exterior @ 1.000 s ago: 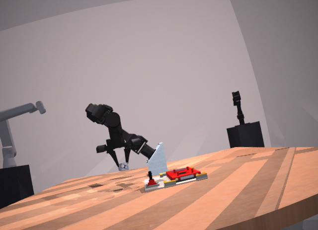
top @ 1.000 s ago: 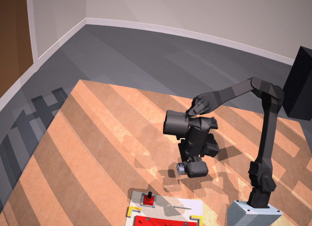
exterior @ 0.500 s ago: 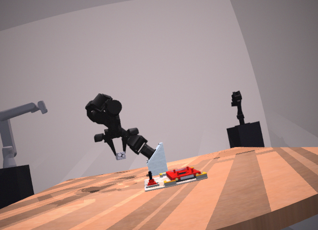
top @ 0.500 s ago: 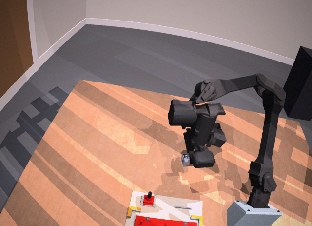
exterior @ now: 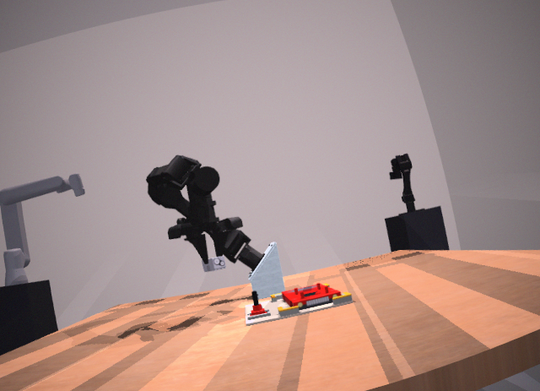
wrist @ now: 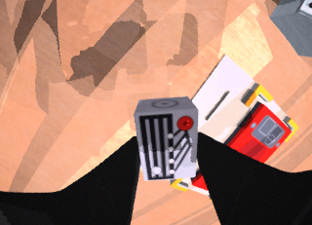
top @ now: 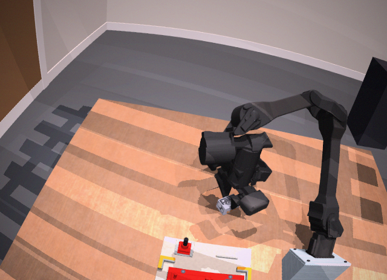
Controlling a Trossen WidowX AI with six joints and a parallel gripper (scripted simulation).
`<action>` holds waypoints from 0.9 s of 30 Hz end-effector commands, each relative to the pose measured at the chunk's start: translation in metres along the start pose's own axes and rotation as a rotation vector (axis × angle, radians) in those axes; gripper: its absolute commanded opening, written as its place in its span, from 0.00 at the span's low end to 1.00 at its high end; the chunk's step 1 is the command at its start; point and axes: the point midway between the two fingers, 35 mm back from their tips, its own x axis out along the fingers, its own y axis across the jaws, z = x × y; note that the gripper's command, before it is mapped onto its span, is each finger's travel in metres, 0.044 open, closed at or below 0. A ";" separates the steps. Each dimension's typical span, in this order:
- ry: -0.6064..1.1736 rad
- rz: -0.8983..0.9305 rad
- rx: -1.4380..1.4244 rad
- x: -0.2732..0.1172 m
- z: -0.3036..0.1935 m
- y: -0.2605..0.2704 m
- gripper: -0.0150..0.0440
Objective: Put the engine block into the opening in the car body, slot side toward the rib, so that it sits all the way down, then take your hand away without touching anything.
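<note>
Clamped partly open on the engine block (top: 224,204) (exterior: 214,263) (wrist: 168,139), right of centre in the top view, the gripper (top: 231,199) (exterior: 213,261) (wrist: 167,139) hung above the table (top: 124,189) (exterior: 244,347) (wrist: 93,147), and lowering it misturned could have jammed it on the rim of the red car body (top: 206,273) (exterior: 310,295) (wrist: 253,137), bottom edge.

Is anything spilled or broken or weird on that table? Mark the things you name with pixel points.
No, nothing stands out. The small grey engine block (top: 224,204) (exterior: 214,263) (wrist: 166,139) hangs in the black gripper (top: 230,199) (exterior: 213,263) (wrist: 167,139), and the red car body (top: 203,274) (exterior: 307,295) (wrist: 258,137) sits between yellow corner pieces.

a robotics lab: other arms (exterior: 13,230) on dark pedestals (exterior: 416,230) ring a wooden table (top: 124,164) (exterior: 348,334).
</note>
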 end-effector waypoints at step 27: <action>0.008 -0.012 -0.982 0.021 -0.079 -0.039 0.25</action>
